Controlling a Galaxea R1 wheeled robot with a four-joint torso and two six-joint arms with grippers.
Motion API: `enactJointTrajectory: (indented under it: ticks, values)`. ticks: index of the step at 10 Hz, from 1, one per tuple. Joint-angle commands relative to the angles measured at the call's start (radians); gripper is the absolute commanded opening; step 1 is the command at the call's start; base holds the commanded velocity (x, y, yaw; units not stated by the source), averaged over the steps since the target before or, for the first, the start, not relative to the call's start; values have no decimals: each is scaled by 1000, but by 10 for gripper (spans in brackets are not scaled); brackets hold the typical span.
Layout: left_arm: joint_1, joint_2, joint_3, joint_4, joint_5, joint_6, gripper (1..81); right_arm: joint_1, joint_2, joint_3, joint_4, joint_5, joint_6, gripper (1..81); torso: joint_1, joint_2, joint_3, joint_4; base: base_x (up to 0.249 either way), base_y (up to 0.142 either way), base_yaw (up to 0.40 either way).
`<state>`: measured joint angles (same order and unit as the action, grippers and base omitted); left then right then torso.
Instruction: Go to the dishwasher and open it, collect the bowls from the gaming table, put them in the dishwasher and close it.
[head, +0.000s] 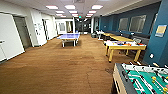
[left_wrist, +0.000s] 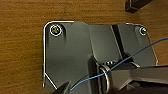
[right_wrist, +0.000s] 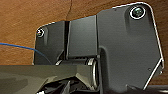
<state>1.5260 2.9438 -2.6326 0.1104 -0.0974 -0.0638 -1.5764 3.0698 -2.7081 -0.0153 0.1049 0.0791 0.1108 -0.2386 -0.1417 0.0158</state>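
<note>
The robot stands in a long room with a brown floor (head: 55, 67), and the step in hand looks like plain driving. To do it well, I judge it should hold to the open middle of the floor, keeping wide of the foosball table (head: 142, 78) close on its right and the blue ping-pong table (head: 69, 37) further up.

No dishwasher is to be seen from here, nor any white-topped gaming table that I can pick out. Yellow tables (head: 123, 47) line the right wall; small coloured things lie on the nearest, too blurred to call bowls.

Whether either claw is apart or together, I cannot tell.
</note>
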Motion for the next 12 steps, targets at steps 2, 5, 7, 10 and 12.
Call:
enactJointTrajectory:
  ticks: [2, 5, 7, 10, 12]
  values:
    - [-46, -11, 0, 6, 47, 2, 811, 40, 6, 4, -12, -53, -2, 811, 0, 0, 0, 0, 205, 0, 0]
    - [-46, -12, 0, 9, 47, 2, 811, 37, 6, 4, -12, -53, -1, 811, -2, -1, 0, 0, 205, 0, 0]
    - [-46, -14, 0, 9, 47, 2, 811, 37, 6, 4, -12, -53, -1, 811, 2, 1, -1, 0, 205, 0, 0]
    - [-45, -14, 0, 8, 47, 4, 811, 38, 6, 2, -12, -53, -1, 811, -2, 0, 0, 0, 205, 0, 0]
    - [-42, -14, 0, 8, 47, 2, 811, 38, 5, 2, -12, -53, -1, 811, -2, -1, 0, 0, 205, 0, 0]
